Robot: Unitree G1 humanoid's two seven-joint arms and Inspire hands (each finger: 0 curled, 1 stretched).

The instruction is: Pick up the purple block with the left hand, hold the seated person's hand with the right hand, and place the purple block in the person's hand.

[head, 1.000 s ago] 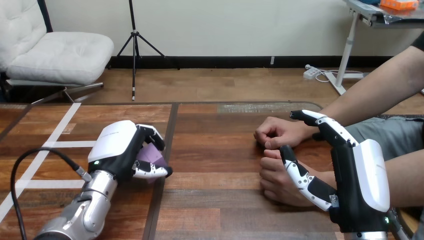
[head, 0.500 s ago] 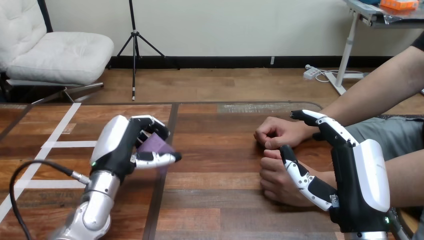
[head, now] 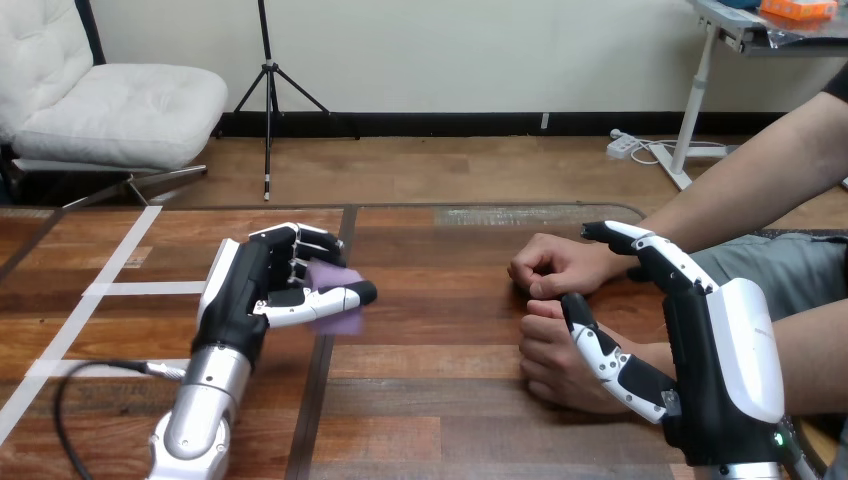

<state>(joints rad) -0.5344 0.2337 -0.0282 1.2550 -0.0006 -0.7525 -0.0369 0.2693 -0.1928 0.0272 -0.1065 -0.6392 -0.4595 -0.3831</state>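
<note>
Left hand (head: pixel 240 290) fingers (head: pixel 295 240) curled, clasping purple block (head: pixel 330 275)

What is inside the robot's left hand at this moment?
The left hand holds the purple block between curled fingers and thumb. The thumb crosses the block's front, and the fingers cover its far side.

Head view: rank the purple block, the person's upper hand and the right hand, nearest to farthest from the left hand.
1. Purple block, in the left hand's grasp.
2. Person's upper hand, right of centre.
3. Right hand, far right.
</note>
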